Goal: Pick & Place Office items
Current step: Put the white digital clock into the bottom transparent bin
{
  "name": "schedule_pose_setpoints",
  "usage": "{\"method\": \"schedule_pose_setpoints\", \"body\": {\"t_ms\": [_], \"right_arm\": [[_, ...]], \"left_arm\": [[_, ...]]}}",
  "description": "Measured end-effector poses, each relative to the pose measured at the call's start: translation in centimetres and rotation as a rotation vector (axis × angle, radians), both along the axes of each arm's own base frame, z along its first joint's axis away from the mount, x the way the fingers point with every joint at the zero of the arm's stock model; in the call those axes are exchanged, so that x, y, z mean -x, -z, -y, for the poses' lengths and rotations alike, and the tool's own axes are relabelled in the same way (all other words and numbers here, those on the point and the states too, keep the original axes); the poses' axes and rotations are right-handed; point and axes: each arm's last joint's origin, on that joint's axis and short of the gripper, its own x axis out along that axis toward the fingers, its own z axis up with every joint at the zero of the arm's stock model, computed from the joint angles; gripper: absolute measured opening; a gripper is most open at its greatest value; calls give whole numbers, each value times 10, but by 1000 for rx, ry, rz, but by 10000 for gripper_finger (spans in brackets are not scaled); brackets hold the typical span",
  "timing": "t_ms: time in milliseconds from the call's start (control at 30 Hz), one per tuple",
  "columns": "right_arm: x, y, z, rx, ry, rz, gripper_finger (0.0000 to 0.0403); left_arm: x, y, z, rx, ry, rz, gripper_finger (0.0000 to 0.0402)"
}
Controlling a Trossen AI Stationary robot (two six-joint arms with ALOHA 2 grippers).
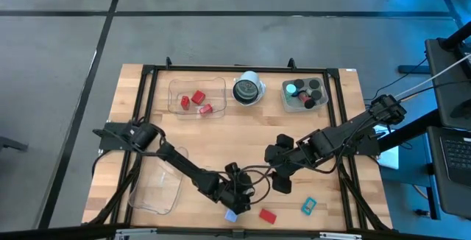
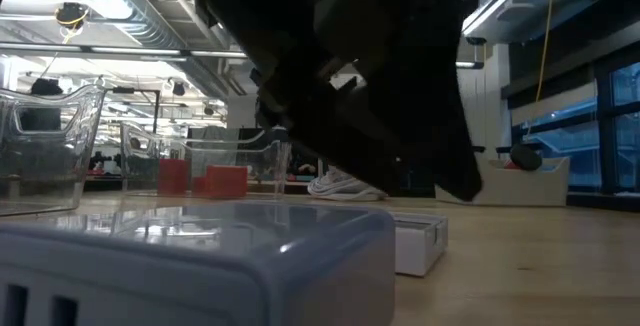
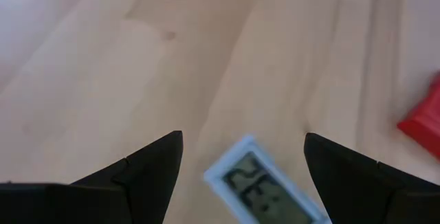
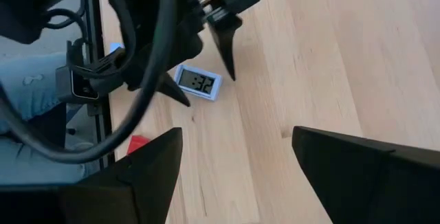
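Note:
A pale-blue rectangle with a small display (image 3: 265, 186) lies flat on the wood near the table's front edge, also seen from the right wrist (image 4: 199, 82) and low down (image 2: 420, 241). My left gripper (image 3: 244, 138) hangs open just over it, one finger on each side, slanting down (image 4: 208, 90). In the high view the left gripper (image 1: 237, 198) covers that piece. My right gripper (image 1: 283, 183) waits open, higher and to the right, with nothing between its fingers (image 4: 237, 131).
Another pale-blue piece (image 1: 231, 214) lies by the front edge, a red block (image 1: 267, 216) and a teal rectangle (image 1: 307, 206) to its right. Clear trays stand at near left (image 1: 158, 185), far left with red blocks (image 1: 197, 96), far right (image 1: 305, 93). A round white-rimmed object (image 1: 248, 89) stands between them.

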Motion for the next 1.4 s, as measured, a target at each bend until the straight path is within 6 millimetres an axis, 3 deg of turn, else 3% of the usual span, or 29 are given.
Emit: {"method": "schedule_pose_setpoints", "body": {"t_ms": [467,667,867,1200,1300,1400], "right_arm": [[0,0,0,-14,23,-2,279],[0,0,0,-24,40,-3,279],[0,0,0,-27,46,-4,279],[0,0,0,-27,45,-4,279],[0,0,0,-26,46,-4,279],[0,0,0,-40,70,-8,279]], "left_arm": [[9,16,8,-54,44,-97,300],[12,18,4,-88,93,-168,278],[9,19,-1,-26,149,-216,223],[7,13,2,-23,300,-224,82],[13,2,0,-14,334,-256,51],[20,-22,-4,-3,353,-260,44]]}}
